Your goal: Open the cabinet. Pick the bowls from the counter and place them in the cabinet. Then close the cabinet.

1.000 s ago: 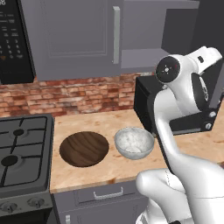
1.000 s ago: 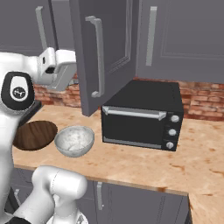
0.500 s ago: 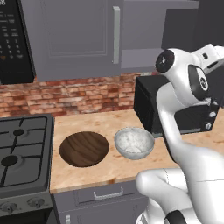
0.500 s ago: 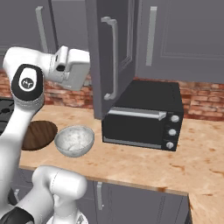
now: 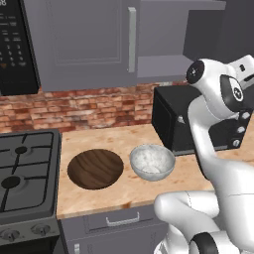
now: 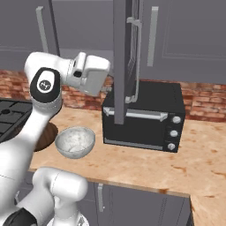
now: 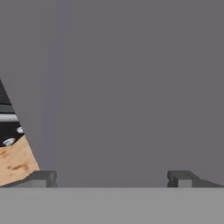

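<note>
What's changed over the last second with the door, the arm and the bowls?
The cabinet's right door swung further open and now stands edge-on in the right base view, above the toaster oven. The hand followed it rightward; the gripper stays open, holding nothing. The wooden bowl and marble bowl rest unmoved on the counter.

arm [image 5: 218, 149]: glossy white, rounded links | joints: dark caps | fingers [image 7: 41, 177]: dark grey
</note>
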